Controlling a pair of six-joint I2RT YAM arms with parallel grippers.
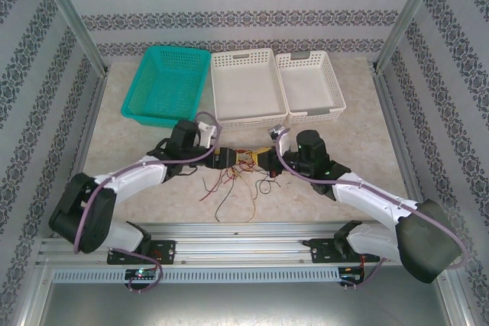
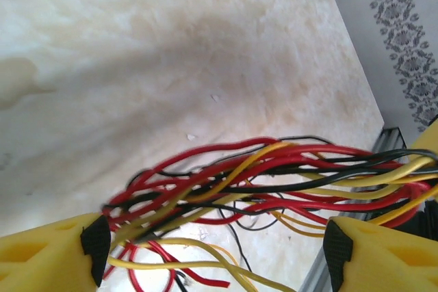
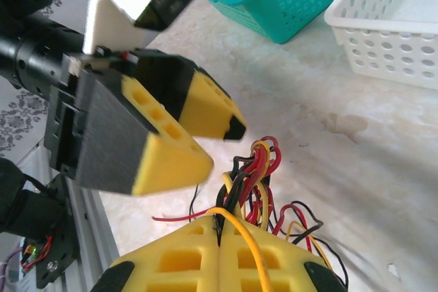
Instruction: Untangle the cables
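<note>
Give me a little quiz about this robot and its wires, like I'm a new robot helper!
1. Which gripper is shut on the cables? A) left B) right C) both
2. True or false: the left gripper is open.
3. Count: how many white baskets stand beside the teal basket?

Key: 1) B, the right gripper. 2) True. 3) Two.
</note>
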